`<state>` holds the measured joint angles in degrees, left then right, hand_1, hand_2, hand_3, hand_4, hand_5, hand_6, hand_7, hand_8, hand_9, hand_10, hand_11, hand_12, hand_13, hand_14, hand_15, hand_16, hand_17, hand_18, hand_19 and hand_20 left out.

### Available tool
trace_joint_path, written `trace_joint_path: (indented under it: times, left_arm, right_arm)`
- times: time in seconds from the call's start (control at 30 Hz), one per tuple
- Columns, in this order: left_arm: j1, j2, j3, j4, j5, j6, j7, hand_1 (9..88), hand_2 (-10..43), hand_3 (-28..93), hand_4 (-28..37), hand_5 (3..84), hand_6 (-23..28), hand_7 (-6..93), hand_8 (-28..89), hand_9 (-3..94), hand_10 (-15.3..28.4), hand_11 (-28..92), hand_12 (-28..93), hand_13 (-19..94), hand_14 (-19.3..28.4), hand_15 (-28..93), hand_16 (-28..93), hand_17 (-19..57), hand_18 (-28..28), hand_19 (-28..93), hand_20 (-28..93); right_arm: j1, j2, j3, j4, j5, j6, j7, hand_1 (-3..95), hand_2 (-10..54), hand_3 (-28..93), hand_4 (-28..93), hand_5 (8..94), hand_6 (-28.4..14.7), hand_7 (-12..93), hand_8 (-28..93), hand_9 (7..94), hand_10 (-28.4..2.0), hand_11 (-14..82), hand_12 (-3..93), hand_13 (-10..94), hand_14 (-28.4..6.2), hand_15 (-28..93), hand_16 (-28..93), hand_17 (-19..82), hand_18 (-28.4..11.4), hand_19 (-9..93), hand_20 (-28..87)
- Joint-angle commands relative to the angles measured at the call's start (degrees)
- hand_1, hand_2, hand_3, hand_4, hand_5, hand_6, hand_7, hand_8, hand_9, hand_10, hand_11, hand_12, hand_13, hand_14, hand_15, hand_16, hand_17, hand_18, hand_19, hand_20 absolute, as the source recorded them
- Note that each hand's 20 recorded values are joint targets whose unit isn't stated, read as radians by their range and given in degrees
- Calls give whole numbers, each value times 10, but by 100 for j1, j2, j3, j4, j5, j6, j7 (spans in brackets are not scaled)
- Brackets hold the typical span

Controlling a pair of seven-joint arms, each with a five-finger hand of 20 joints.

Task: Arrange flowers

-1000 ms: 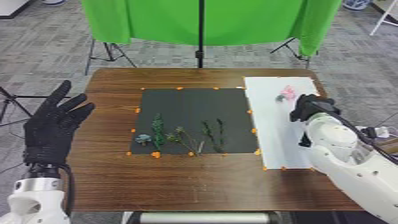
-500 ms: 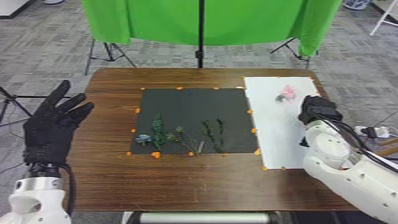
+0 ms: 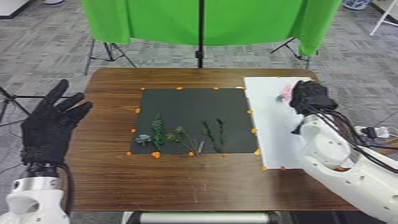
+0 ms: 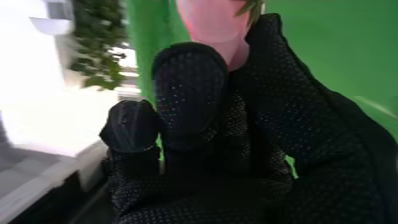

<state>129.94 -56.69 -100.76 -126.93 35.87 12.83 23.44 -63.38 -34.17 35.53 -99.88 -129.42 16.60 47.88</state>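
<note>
In the head view my right hand (image 3: 313,96) is over the far part of the white sheet (image 3: 273,135), close beside a pink flower (image 3: 286,92). In the right wrist view my right hand (image 4: 189,90) pinches something pink and smooth, a pink bloom (image 4: 216,27) with green leaves, between thumb and finger; whether it is that same flower I cannot tell. Green stems (image 3: 158,131), a small bluish flower (image 3: 143,139), thin sprigs (image 3: 180,136) and two dark stems (image 3: 214,131) lie on the black mat (image 3: 191,107). My left hand (image 3: 46,130) is open at the table's left edge.
Orange dots (image 3: 155,155) run along the edges of the mat and sheet on the brown table (image 3: 204,187). Behind it a green cloth (image 3: 151,22) hangs by a dark stand (image 3: 200,53). Cables run along the right arm.
My right hand has moved away from the robot along the white sheet and turned, and now partly covers the area by the pink flower. The left hand has barely shifted.
</note>
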Motion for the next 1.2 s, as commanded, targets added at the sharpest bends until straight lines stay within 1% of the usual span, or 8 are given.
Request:
trace_joint_path:
  times: [0.03,0.17,0.3,0.37,0.43,0.47,0.57,1.2]
  left_arm:
    - [99,40,-93,-85,42,62,-159,225,58,783,-282,333,64,134,-101,334,190,241,127,261,270,514,-63,-78,284,525,194]
    - [-72,205,-116,-86,86,24,-253,226,59,782,-282,334,65,134,-101,334,190,241,127,260,270,515,-63,-78,284,525,194]
    - [-363,352,-56,-80,60,36,-158,226,58,783,-282,333,65,135,-101,334,190,242,127,261,272,516,-63,-78,284,525,194]
    - [-723,376,13,6,145,-110,-370,226,58,783,-282,334,65,135,-101,334,190,242,127,261,271,516,-63,-78,284,525,194]
    - [-1048,436,146,99,166,-177,-426,227,59,783,-281,334,64,135,-101,334,190,242,127,262,271,516,-63,-78,284,525,194]
    - [-1160,388,191,126,193,-196,-506,227,59,783,-280,334,65,135,-102,334,190,242,127,261,271,517,-63,-78,284,525,194]
    - [-1480,439,369,224,201,-278,-501,227,58,783,-280,334,64,135,-102,335,191,242,127,262,271,516,-63,-77,284,526,195]
    - [-1717,362,566,365,183,-451,-527,229,57,784,-277,336,66,133,-101,335,190,241,127,262,270,515,-63,-76,284,527,199]
  right_arm:
    - [722,-2734,-49,294,-497,-644,-1534,604,-95,727,-283,860,24,283,-8,937,-37,132,347,809,-4,591,309,376,-217,932,534]
    - [677,-4125,122,1016,-1116,-1042,-2561,598,-95,730,-283,855,26,286,-5,937,-35,130,348,805,-6,594,311,368,-215,932,537]
    - [803,-4917,-3,1642,-1266,-1198,-2878,593,-95,733,-283,846,27,294,-5,934,-33,127,356,798,-7,602,311,359,-214,932,539]
    - [1203,-4909,-510,1907,-1015,-1028,-2644,592,-95,734,-283,843,27,298,-7,934,-33,125,358,791,-9,608,312,356,-216,932,543]
    - [1768,-4829,-1230,2143,-633,-802,-2344,591,-95,735,-283,840,28,302,-11,933,-33,124,360,786,-10,614,311,353,-217,932,549]
    - [1844,-4858,-1386,2232,-637,-839,-2266,590,-95,736,-283,839,29,304,-12,932,-33,124,359,784,-10,616,310,350,-218,932,552]
    - [2409,-4752,-2262,2210,48,-511,-1637,590,-95,734,-283,838,29,306,-14,933,-34,122,356,778,-13,624,309,346,-219,932,561]
    - [2716,-4765,-2955,2355,202,-343,-1145,596,-95,697,-283,828,38,298,-17,930,-32,112,347,759,-17,650,292,333,-216,932,571]
